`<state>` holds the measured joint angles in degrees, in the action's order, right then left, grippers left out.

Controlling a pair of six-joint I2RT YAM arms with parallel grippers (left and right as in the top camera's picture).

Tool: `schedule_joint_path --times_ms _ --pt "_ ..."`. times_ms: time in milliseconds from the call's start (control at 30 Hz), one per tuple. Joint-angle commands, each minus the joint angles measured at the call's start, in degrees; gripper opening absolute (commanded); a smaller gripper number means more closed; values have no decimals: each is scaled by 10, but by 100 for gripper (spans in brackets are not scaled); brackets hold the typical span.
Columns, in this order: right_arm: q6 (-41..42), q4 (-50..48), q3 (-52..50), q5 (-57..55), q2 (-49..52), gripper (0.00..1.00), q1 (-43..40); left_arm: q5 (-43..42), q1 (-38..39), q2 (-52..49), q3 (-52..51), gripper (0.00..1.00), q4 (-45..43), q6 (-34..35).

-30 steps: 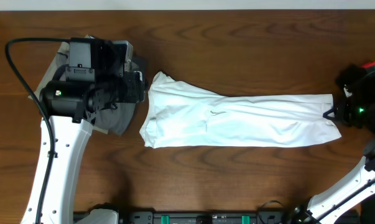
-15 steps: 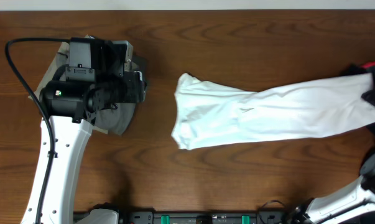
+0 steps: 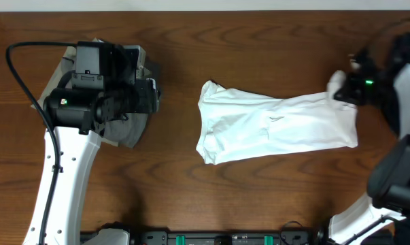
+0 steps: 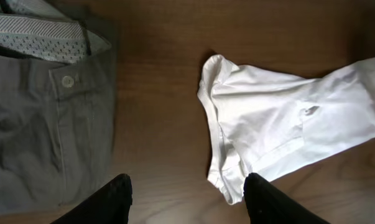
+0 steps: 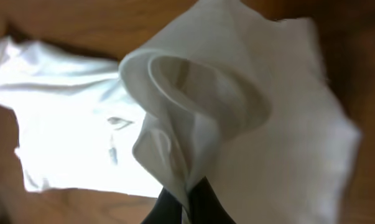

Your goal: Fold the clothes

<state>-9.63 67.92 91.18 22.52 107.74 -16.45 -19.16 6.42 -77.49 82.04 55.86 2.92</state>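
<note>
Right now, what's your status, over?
Right jaws shut on end of white T-shirt. Left jaws open, empty. Trousers lie apart from it; nothing blocking.

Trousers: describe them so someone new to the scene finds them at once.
On the wooden table, look at its left side, under the left arm. The trousers lie there: grey-khaki, with a button and dotted waistband lining, unlike the plain white T-shirt beside them.

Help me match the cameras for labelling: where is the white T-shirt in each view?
Overhead: T-shirt centre to right, held by right gripper.
Left wrist: right half, trousers left.
Right wrist: fills most of frame.
Shared landmark: its small chest crease.
</note>
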Motion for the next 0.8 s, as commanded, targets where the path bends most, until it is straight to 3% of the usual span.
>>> schedule_joint_path --times_ms 0,400,433,500,767 --pt "35 2 -23 -39 4 2 58 -3 -2 0 8 60 3 -7" --pt "124 -113 -140 -40 4 2 212 -3 -2 0 8 60 2 -7" --pt "129 -120 -145 -40 4 6 217 -3 -2 0 8 60 3 -7" --pt "139 -132 -155 -38 4 22 229 -3 -2 0 8 60 3 -7" --pt "115 -127 -150 72 -24 24 211 -3 -2 0 7 61 3 -7"
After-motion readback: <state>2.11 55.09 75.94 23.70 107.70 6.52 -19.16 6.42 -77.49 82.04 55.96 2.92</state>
